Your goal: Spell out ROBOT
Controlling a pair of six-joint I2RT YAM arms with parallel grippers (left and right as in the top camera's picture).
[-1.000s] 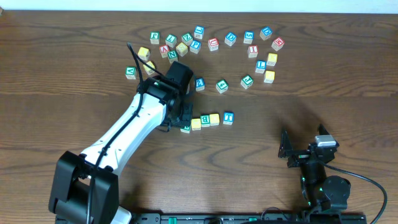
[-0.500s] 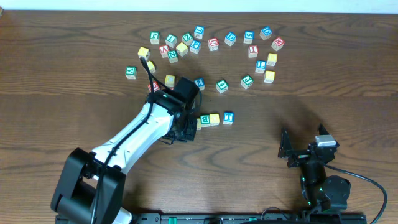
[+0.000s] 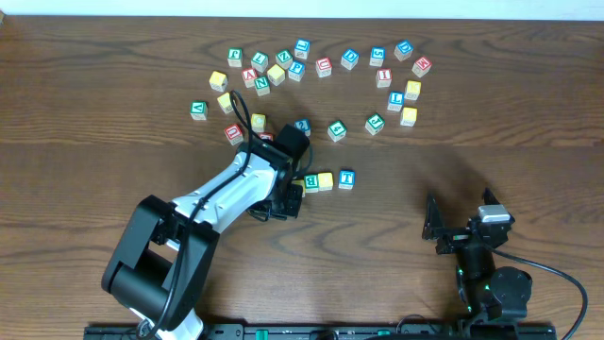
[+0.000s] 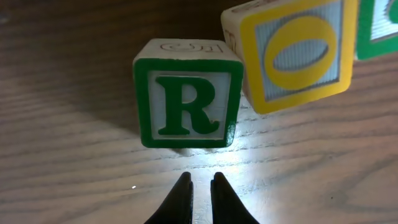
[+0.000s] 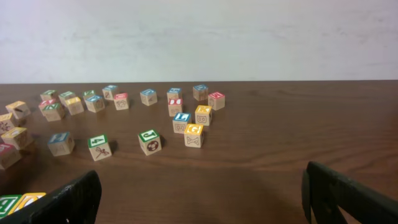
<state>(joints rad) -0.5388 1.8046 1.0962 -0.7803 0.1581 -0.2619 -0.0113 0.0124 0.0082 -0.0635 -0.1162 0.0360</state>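
On a dark wooden table (image 3: 528,113), the left gripper (image 4: 201,180) is hanging low over the boards. Its two black fingers are drawn together to a thin slit and are holding nothing. Their tips are pointing at the green-lettered R cube (image 4: 186,102), which is standing upright just ahead of them without touching. The yellow-ringed O cube (image 4: 295,53) is sitting hard by the R cube's far corner, on the side toward the T cube, and is twisted out of square with it. A sliver of the green-lettered B cube (image 4: 379,28) is showing next along, at the edge of the wrist view.

Seen from overhead, the blue-lettered T cube (image 3: 346,178) is closing the row. A second yellow cube (image 3: 326,179) is lying just beside the T cube on the left arm's side, with a narrow gap between them. The B cube is touching that yellow cube in turn. The left arm (image 3: 217,203) is covering the R and O cubes, which are lying farther along the same line from the T cube.

Spare cubes (image 3: 349,59) are lying scattered beyond the T cube, away from the robot. The right gripper (image 5: 202,196) is resting well apart from the T cube, nearer the robot and off to its right, with fingers spread wide and nothing between them.
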